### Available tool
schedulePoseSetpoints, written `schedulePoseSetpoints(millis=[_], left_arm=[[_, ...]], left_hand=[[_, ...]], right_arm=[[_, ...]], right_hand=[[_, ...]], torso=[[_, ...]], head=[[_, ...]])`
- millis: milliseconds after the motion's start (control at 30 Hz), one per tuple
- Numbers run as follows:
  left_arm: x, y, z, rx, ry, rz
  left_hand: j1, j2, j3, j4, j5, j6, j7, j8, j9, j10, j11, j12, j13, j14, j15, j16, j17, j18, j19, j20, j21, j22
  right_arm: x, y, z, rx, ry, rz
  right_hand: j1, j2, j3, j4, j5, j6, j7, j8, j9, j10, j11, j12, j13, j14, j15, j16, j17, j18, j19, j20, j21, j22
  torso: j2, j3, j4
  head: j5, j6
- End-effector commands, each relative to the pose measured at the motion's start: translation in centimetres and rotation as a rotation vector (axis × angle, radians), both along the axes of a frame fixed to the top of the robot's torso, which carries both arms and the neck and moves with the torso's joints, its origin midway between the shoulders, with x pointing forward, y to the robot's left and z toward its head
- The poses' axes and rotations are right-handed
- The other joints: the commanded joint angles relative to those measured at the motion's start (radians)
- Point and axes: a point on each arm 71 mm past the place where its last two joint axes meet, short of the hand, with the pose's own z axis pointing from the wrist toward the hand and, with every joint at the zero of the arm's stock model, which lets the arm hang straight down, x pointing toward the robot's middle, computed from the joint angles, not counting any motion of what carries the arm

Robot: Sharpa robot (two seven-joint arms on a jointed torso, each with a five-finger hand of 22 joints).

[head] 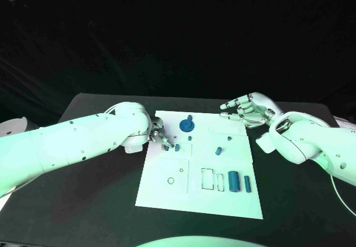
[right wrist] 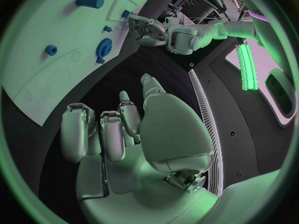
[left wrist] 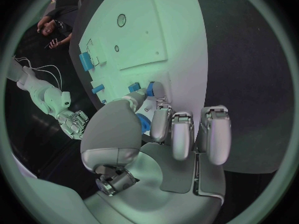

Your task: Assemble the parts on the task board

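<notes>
Black table (head: 89,195), dark backdrop behind. White board (head: 185,195) at centre, long axis running near–far.

Parts on board:
- gear (head: 186,123), far edge, centre; also seen w/ toothed rim in right wrist view (right wrist: 104,47).
- small peg (head: 191,138) just near of gear.
- short peg (head: 219,151), right of centre, tilted.
- long cylinder (head: 233,181), near-right area, lying flat.
- slim bar (head: 248,183) just right of cylinder, apart from it.
- small block (head: 176,147) at left edge region, beside left fingertips.

Empty outlines: rect. slots left of cylinder, round hole near-left.

Left hand (head: 157,135): at board's left edge, fingers curled down above board; left wrist view (left wrist: 168,129) has thumb and one finger closing on a blue part (left wrist: 148,90); other fingers side by side, bent. Pinch firm or just touching: cannot tell.

Right hand (head: 247,110): off board's far-right corner, above table, holding nothing; fingers bent, slightly apart, thumb clear of them (right wrist: 134,134).
</notes>
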Motion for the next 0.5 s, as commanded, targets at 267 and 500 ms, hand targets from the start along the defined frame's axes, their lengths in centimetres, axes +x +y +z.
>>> schedulePoseSetpoints(millis=[267, 500], left_arm=[[-0.3, 0.8, -0.4, 0.016, 0.002, 0.032], [-0.3, 1.3, 0.0, -0.007, -0.029, 0.055]], left_hand=[[0.0, 0.008, -0.209, 0.08, 0.004, 0.014, -0.004, -0.009, -0.002, 0.007, -0.003, 0.004, 0.006, 0.107, -0.009, 0.003, 0.263, -0.023, 0.102, -0.009, 0.01, 0.264], [-0.012, 0.028, -0.284, 0.109, 0.001, 0.016, -0.005, -0.007, 0.0, 0.01, -0.003, 0.007, 0.012, 0.107, -0.011, 0.003, 0.263, -0.023, 0.102, -0.01, 0.01, 0.264]], right_arm=[[-0.1, 0.0, 0.0, -0.004, -0.007, 0.009], [0.0, 0.0, 0.0, -0.005, -0.007, 0.006]], right_hand=[[-0.004, 0.005, -0.003, 0.005, 0.007, 0.006, -0.001, 0.0, 0.001, 0.002, -0.003, -0.006, 0.002, 0.08, -0.003, -0.003, 0.156, 0.01, -0.004, -0.005, -0.006, 0.001], [-0.006, 0.005, -0.004, 0.006, 0.009, 0.006, -0.001, 0.0, 0.001, 0.001, -0.003, -0.009, 0.0, 0.08, -0.003, -0.005, 0.154, 0.01, -0.005, -0.005, -0.007, -0.002]], torso=[[0.0, -0.0011, -0.0001], [0.0, -0.0008, 0.0015]], head=[[-0.003, 0.004], [-0.005, 0.005]])
